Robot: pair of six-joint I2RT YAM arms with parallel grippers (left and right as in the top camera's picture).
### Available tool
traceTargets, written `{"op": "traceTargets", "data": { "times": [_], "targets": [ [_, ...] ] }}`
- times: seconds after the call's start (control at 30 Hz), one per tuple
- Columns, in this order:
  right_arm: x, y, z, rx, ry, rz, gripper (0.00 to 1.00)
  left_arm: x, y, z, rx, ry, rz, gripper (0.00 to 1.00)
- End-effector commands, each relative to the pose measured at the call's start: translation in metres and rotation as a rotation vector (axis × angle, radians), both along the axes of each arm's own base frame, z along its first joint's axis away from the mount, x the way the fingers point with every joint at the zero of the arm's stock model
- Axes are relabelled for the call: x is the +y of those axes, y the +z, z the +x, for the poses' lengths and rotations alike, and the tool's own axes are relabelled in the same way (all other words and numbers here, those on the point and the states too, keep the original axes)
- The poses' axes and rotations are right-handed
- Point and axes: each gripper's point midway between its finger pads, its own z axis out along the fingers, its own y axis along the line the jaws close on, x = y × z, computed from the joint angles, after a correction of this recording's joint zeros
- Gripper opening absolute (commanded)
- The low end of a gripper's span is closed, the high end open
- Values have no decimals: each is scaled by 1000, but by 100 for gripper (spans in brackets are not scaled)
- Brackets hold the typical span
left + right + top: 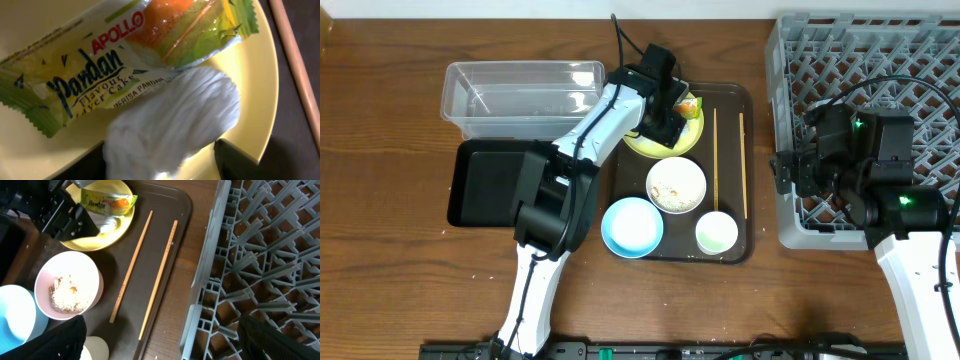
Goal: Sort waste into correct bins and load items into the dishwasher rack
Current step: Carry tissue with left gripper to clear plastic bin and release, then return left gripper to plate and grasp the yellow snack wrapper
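End effector on the left [672, 116] is down around a crumpled white tissue beside one green-and-orange snack wrapper [125, 55] on one round yellow plate [252, 100]; grip unclear. Right end effector [786, 172] gapes empty near two thin wooden chopsticks [132, 265].

Mid-table, a serving tray [735, 100] holds a plate [692, 137] with a wrapper [689, 104] at far left, a bowl of scraps [675, 185] centrally, an empty bowl [632, 227] and cup [717, 233] in front, chopsticks [715, 160] at right. A tub [520, 68] behind a shallow tray [485, 180] lies left; the rack [800, 60] lies right.
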Motion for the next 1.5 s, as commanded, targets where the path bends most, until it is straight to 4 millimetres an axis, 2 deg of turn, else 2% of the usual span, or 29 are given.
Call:
{"op": "traceTargets", "data": {
  "times": [0.0,0.07,0.1,0.17,0.23,0.37,0.5,0.57,0.63,0.73,0.87,1.0,1.07,1.17,1.23,1.33,1.47],
  "targets": [
    [3,5,1,-13,22,-3,93,0,-8,-4,12,-15,4,31],
    [3,5,1,-12,18,-6,92,0,-8,-4,12,-14,3,11],
    [2,5,1,-12,17,-8,92,0,-8,-4,13,-10,3,6],
    [2,5,1,-12,17,-8,92,-1,-3,-2,15,20,-7,6],
    [2,5,1,-12,17,-8,91,-1,13,3,1,50,-24,6],
    [2,5,1,-13,17,-8,91,4,77,14,-90,55,-65,6],
    [2,5,1,-13,17,-8,91,30,152,22,-260,12,-58,6],
    [2,5,1,-13,17,-8,91,47,177,23,-326,-10,-28,6],
    [2,5,1,-13,17,-8,91,68,191,22,-368,-39,26,6],
    [2,5,1,-13,17,-8,91,104,188,22,-368,-55,141,6],
    [2,5,1,-13,17,-8,91,155,159,23,-283,-45,243,8],
    [2,5,1,-13,17,-8,91,196,118,31,-191,4,252,29],
    [2,5,1,-13,17,-8,91,208,102,33,-152,25,239,32],
    [2,5,1,-13,17,-8,91,214,89,34,-118,40,211,40],
    [2,5,1,-13,17,-8,91,211,91,35,-125,36,191,57],
    [3,6,2,-19,17,-7,91,197,109,38,-169,15,165,79],
    [3,6,2,-21,17,-7,91,162,136,42,-244,-37,145,82]
  ]
}}
